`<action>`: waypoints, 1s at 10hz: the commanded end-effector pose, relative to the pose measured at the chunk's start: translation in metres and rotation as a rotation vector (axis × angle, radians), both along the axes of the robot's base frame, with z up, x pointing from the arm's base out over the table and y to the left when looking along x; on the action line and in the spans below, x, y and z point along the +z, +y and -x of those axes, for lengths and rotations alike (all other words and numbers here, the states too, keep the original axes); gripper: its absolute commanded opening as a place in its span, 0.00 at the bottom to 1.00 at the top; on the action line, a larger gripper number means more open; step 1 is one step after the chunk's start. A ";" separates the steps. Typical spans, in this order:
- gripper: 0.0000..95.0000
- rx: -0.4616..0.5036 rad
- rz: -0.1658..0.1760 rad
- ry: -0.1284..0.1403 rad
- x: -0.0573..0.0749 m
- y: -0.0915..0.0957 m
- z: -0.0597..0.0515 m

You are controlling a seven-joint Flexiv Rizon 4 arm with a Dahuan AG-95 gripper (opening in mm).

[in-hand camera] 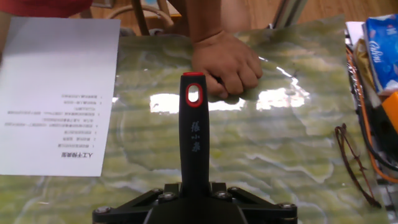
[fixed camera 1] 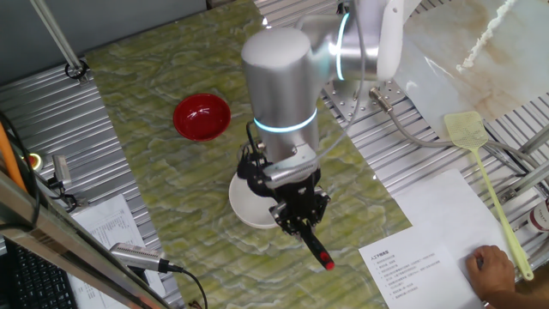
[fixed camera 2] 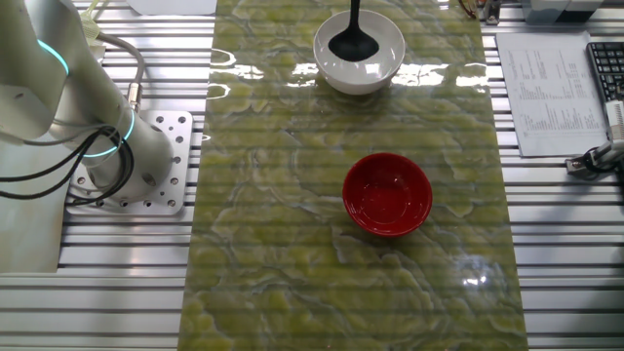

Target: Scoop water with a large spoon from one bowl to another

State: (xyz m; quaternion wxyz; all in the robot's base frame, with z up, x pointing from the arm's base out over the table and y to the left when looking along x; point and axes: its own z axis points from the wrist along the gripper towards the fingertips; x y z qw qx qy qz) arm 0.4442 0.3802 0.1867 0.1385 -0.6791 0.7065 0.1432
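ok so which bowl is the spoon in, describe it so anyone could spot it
Start at the green marbled mat on the table. Two bowls sit on it; the one you want is the white bowl beside the gripper, with the black ladle resting in it. The other bowl is red.

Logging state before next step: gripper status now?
Gripper: closed on the black long-handled ladle with red-tipped handle, its round head in the white bowl.
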 end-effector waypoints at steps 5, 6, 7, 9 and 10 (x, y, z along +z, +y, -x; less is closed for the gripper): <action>0.00 0.034 -0.037 -0.007 -0.011 -0.003 0.005; 0.00 0.034 -0.036 -0.008 -0.013 -0.004 0.005; 0.00 0.038 -0.034 -0.012 -0.017 -0.005 0.005; 0.00 0.042 -0.045 -0.018 -0.021 -0.007 0.006; 0.00 0.048 -0.047 -0.024 -0.022 -0.008 0.007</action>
